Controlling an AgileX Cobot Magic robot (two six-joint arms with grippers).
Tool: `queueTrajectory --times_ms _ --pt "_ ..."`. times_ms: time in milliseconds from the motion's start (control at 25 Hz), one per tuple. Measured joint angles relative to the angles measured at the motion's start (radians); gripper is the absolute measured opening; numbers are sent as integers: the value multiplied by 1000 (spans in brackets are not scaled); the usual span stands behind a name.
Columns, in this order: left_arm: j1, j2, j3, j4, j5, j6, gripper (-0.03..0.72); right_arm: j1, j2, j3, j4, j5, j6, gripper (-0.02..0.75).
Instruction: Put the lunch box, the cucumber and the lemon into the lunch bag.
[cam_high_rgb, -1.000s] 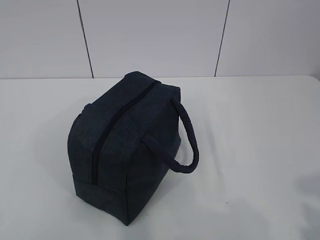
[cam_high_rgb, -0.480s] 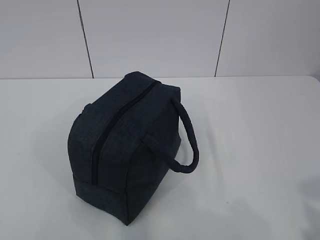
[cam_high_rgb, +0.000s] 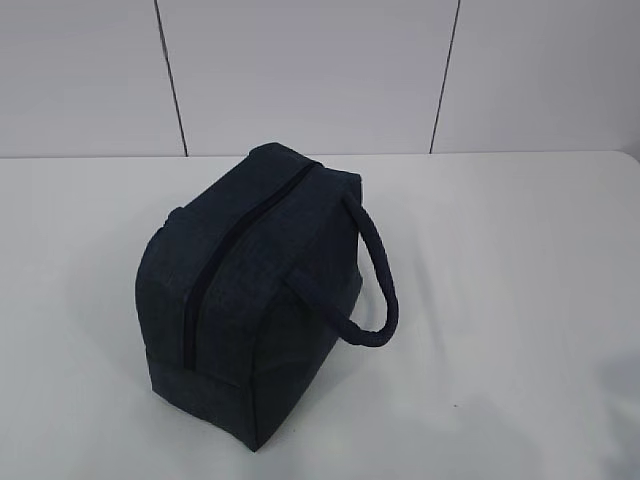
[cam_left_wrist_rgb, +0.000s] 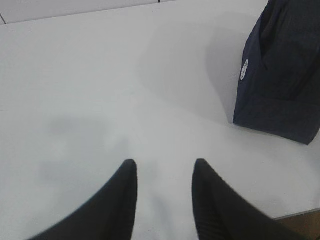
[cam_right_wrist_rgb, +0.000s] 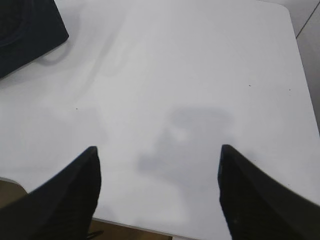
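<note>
The dark navy lunch bag (cam_high_rgb: 245, 310) stands on the white table left of centre, its zipper line (cam_high_rgb: 215, 270) running along the top and looking closed, one looped handle (cam_high_rgb: 375, 285) hanging to the right. The bag's end shows at the right edge of the left wrist view (cam_left_wrist_rgb: 282, 75) and a corner at the top left of the right wrist view (cam_right_wrist_rgb: 25, 30). My left gripper (cam_left_wrist_rgb: 164, 162) is open and empty above bare table, left of the bag. My right gripper (cam_right_wrist_rgb: 159, 149) is wide open and empty near the table's front edge. The lunch box, cucumber and lemon are out of view.
The white table (cam_high_rgb: 520, 300) runs back to a panelled white wall (cam_high_rgb: 300, 70). Its front edge shows in the right wrist view (cam_right_wrist_rgb: 140, 227) and at the lower right of the left wrist view (cam_left_wrist_rgb: 300, 214). Neither arm shows in the exterior view.
</note>
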Motion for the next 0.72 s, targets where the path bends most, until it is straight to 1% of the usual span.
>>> queueTrajectory --times_ms 520,720 --pt "0 0 0 0 0 0 265 0 0 0 0 0 0 554" --pt "0 0 0 0 0 0 249 0 0 0 0 0 2 554"
